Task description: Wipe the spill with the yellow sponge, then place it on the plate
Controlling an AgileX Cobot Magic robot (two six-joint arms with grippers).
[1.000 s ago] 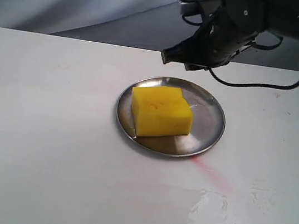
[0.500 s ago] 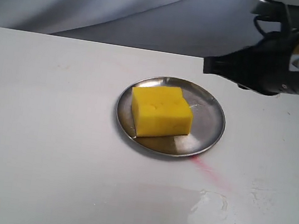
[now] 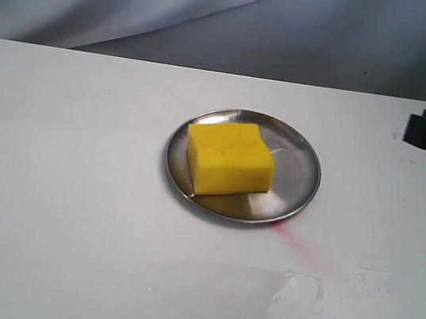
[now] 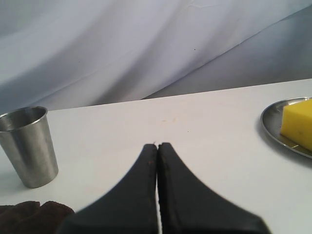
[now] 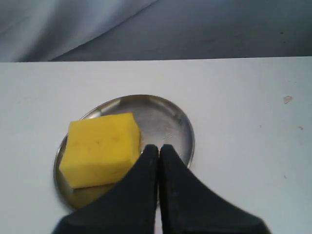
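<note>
Right pincer (image 5: 158,146) hovering closed, empty, at right edge of exterior view, well apart from plate (image 3: 298,180). Left pincer (image 4: 157,145) also sitting closed, empty. Sponge (image 3: 229,160) lying flat on plate, leftward of right pincer; right arm being nearer. Pinkish-red streak showing on bench (image 3: 72,187); task looking finished.

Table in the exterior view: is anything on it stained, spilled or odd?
Yes. A pinkish-red streak runs across the table from the plate rim, and a dull patchy smear lies near it. The sponge sits flat on the plate.
</note>
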